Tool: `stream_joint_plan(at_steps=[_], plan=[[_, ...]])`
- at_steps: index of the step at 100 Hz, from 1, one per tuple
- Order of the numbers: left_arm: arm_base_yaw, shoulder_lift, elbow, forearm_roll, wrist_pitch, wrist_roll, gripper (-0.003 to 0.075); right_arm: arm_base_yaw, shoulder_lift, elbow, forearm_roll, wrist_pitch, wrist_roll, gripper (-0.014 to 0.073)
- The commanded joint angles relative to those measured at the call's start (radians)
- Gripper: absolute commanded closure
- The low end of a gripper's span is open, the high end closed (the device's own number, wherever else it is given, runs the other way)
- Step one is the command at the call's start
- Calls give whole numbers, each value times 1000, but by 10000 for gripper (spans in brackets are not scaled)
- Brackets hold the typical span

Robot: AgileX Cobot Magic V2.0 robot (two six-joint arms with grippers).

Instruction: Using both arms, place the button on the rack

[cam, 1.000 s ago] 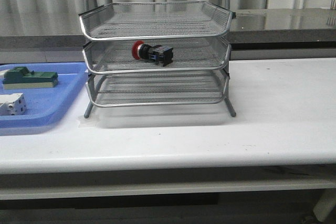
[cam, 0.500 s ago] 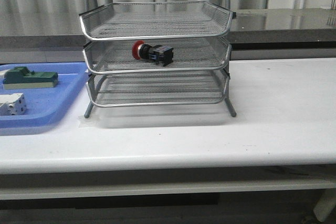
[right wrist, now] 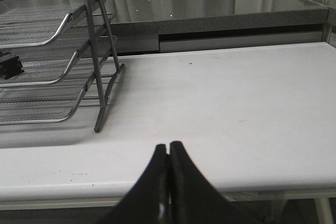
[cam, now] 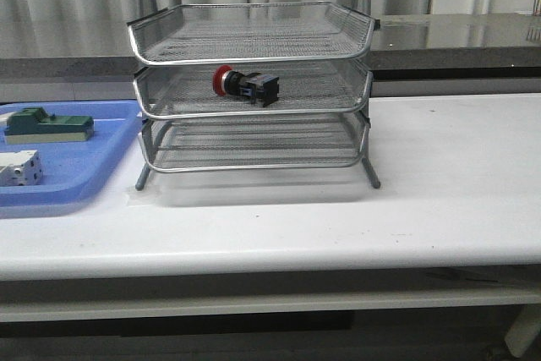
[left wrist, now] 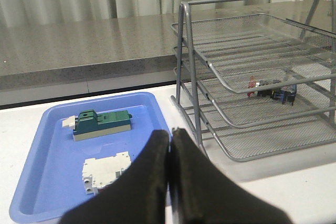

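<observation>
The red-headed button (cam: 243, 84) lies on its side in the middle tier of the silver wire rack (cam: 254, 44), red head to the left. It also shows in the left wrist view (left wrist: 270, 87), and its black end shows in the right wrist view (right wrist: 9, 66). Neither arm shows in the front view. My left gripper (left wrist: 170, 131) is shut and empty, held in front of the blue tray, short of the rack (left wrist: 252, 77). My right gripper (right wrist: 168, 144) is shut and empty at the table's front edge, right of the rack (right wrist: 63, 30).
A flat blue tray (cam: 101, 158) lies left of the rack with a green block (cam: 49, 125) and a white block (cam: 19, 167) in it. They also show in the left wrist view as the green block (left wrist: 102, 122) and white block (left wrist: 106, 169). A grey counter (cam: 456, 35) runs behind the table.
</observation>
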Motion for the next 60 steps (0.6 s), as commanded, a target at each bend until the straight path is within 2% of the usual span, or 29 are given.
stream_joint_plan(at_steps=[1, 45, 60], plan=[[3, 5, -28, -11, -77, -9, 741, -6, -17, -17, -11, -86, -1, 650], [3, 5, -28, -11, -77, -9, 741, -6, -17, -17, -11, -86, -1, 650], [3, 5, -28, 53, -111, -11, 741, -6, -17, -17, -11, -86, -1, 650]])
